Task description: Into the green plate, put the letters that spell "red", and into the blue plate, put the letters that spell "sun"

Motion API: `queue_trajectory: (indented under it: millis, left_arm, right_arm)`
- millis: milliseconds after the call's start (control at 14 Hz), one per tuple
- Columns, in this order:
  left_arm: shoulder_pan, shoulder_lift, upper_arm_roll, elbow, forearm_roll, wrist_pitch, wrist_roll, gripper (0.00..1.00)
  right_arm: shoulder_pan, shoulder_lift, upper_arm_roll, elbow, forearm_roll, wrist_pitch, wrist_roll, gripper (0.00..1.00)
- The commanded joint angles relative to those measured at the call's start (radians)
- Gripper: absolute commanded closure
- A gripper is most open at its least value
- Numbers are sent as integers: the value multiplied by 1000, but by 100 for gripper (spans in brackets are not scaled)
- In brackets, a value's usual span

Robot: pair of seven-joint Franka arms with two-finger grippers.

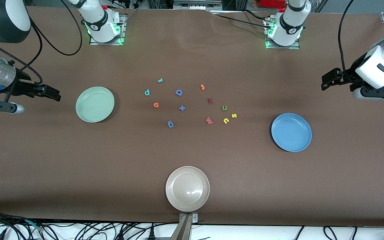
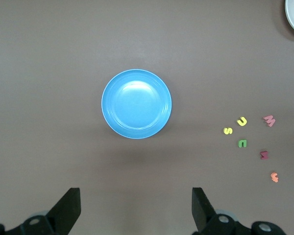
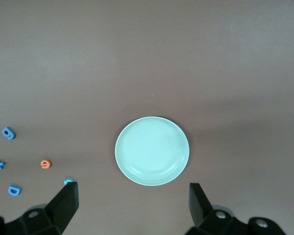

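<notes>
Note the bare brown table (image 1: 45,160) around each dish. The round mint-green plate (image 1: 95,104) lies toward the right arm's end, the round blue plate (image 1: 291,132) toward the left arm's end; the foam letters lie between them, the teal "d" (image 1: 147,92) toward the green plate, the yellow "s" (image 1: 234,115) toward the blue. Both the left gripper (image 2: 136,208) and right gripper (image 3: 133,205) hang with fingers spread, holding nothing. In the right wrist view, a finger partly hides a teal letter.
</notes>
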Motion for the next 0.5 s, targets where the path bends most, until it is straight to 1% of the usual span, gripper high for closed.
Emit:
queue_trajectory:
  millis: [0,143,429]
  left_arm:
    - [6,2,-4,7,-5,-5,22,0]
    - [6,3,-4,-1,-5,-5,22,0]
    - [-4,54,-10,1,-15,-5,22,0]
  right_arm:
    - [-5,-2,7,11,-7,-25,11,0]
    - [-6,-2,7,11,-7,-25,11,0]
    - [-5,-2,7,11,-7,-23,11,0]
